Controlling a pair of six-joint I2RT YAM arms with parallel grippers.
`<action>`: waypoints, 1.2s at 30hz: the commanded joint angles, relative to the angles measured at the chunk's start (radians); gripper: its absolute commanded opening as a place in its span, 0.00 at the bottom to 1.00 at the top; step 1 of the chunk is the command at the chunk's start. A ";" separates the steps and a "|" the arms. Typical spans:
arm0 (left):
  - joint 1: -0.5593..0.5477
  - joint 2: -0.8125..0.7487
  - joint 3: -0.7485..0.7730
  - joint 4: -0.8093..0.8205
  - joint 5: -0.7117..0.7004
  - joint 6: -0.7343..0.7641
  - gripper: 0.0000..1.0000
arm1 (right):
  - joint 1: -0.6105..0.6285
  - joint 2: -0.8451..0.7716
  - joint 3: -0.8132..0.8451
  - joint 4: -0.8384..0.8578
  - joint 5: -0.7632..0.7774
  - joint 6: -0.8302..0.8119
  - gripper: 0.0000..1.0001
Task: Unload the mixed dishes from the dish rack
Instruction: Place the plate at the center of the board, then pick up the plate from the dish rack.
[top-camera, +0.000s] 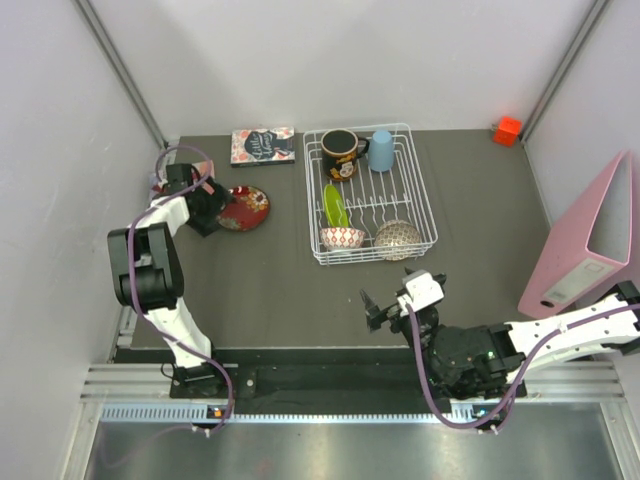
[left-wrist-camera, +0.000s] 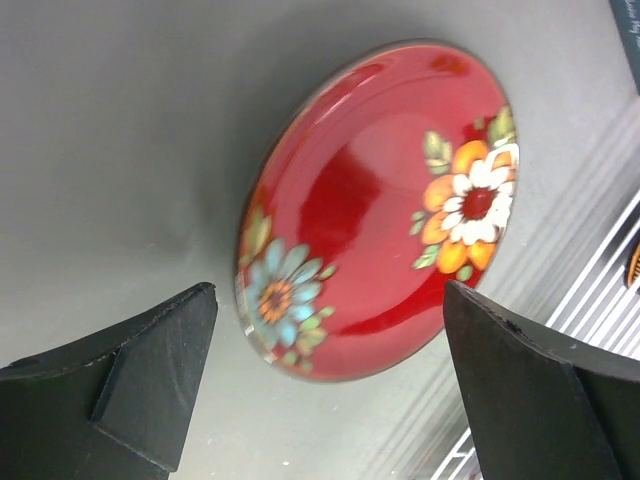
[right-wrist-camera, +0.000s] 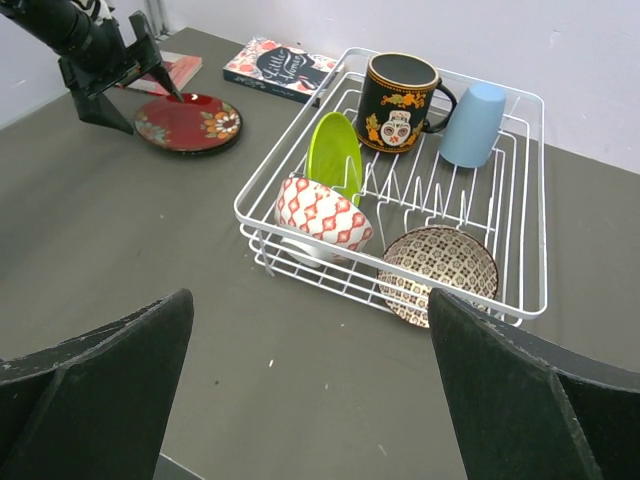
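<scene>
- table (top-camera: 280, 290): dark top, everything stands on it.
- rack (top-camera: 402, 195): white wire, far centre, five dishes inside.
- binder (top-camera: 590, 240): pink, standing at the right edge.
- left gripper (left-wrist-camera: 330, 310): far left, jaws spread wide over the red plate, holding nothing.
- right gripper (right-wrist-camera: 310, 310): near, right of centre, jaws spread wide, empty, facing the rack.
- red plate (top-camera: 245, 208): flat on the table just left of the rack. whether a finger touches its rim is unclear.
- green plate (top-camera: 335, 207): upright in the prongs, rack's left side.
- red bowl (top-camera: 342, 238): near-left corner of the rack.
- brown bowl (top-camera: 398, 236): near-right corner, tilted.
- mug (top-camera: 340, 152): far-left corner.
- cup (top-camera: 381, 150): just right of the mug.
- step, as judged: release of the red plate. lift the left gripper straight up with jaws wide, so no finger drags the rim.
</scene>
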 joint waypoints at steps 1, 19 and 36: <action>-0.005 -0.049 0.045 -0.044 -0.050 0.017 0.99 | -0.005 -0.001 0.005 0.018 -0.003 0.018 1.00; -0.165 -0.437 0.054 -0.125 -0.267 0.003 0.99 | -0.195 0.010 0.095 0.027 -0.156 -0.008 1.00; -0.511 -0.759 -0.155 -0.194 -0.400 0.017 0.99 | -0.855 0.716 0.733 -0.318 -0.791 0.092 0.89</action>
